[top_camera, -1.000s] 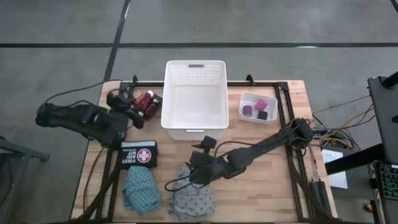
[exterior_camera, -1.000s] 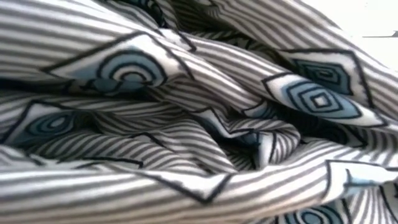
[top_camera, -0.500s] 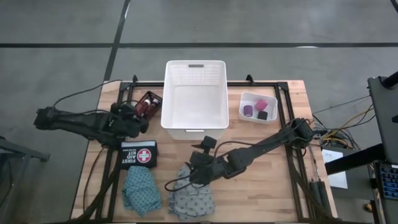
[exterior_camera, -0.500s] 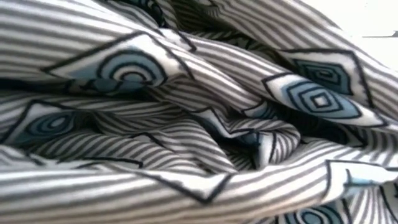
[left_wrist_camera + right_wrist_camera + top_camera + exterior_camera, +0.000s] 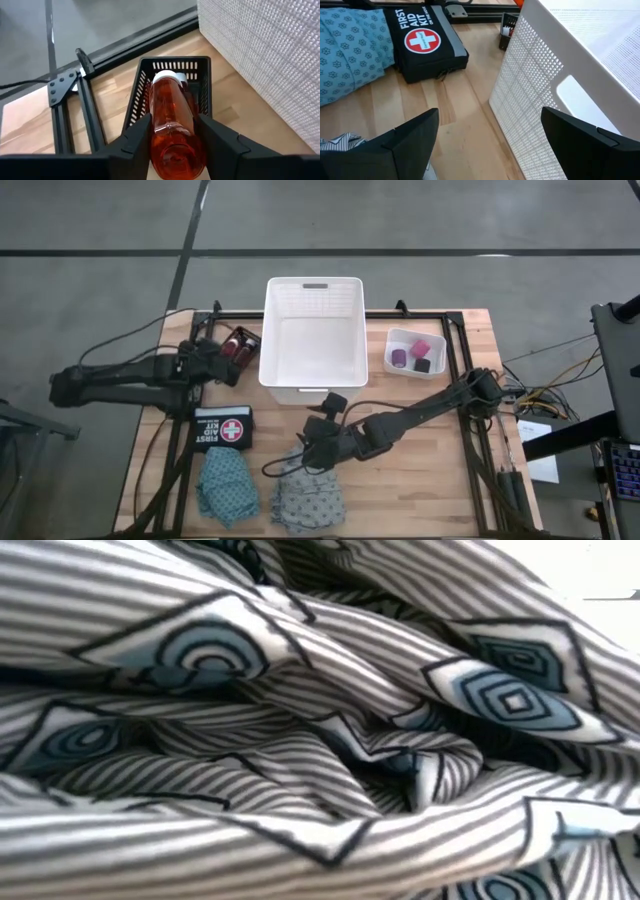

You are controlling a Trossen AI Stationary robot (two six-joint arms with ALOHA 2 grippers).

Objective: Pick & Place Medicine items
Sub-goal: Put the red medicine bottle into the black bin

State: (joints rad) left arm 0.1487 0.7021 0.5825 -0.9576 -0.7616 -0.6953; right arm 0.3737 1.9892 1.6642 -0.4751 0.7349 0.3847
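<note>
On the wooden table (image 5: 420,470) in the high view, a white basket (image 5: 311,332) stands at the far centre. Left gripper (image 5: 222,360) sits at the small black crate (image 5: 240,345) just left of the basket, where red bottles (image 5: 232,342) show. Right gripper (image 5: 308,448) hangs in front of the basket, just beyond the grey cloth (image 5: 309,502). Teal cloth (image 5: 226,483) lies beside the grey one, with a black first aid kit (image 5: 222,426) just behind it. A clear tray (image 5: 412,352) right of the basket holds the purple, pink and black rolls (image 5: 420,348).

Low view: grey striped cloth (image 5: 320,740) fills the frame; nothing else can be told.

Left wrist view: fingers (image 5: 131,142) are clamped on one red bottle (image 5: 172,125), white cap pointing into the black crate (image 5: 175,67), basket wall (image 5: 265,55) alongside.

Right wrist view: fingers (image 5: 412,137) stand wide apart, holding nothing, above bare wood; first aid kit (image 5: 425,42), teal cloth (image 5: 350,50) and basket wall (image 5: 535,100) lie ahead.
</note>
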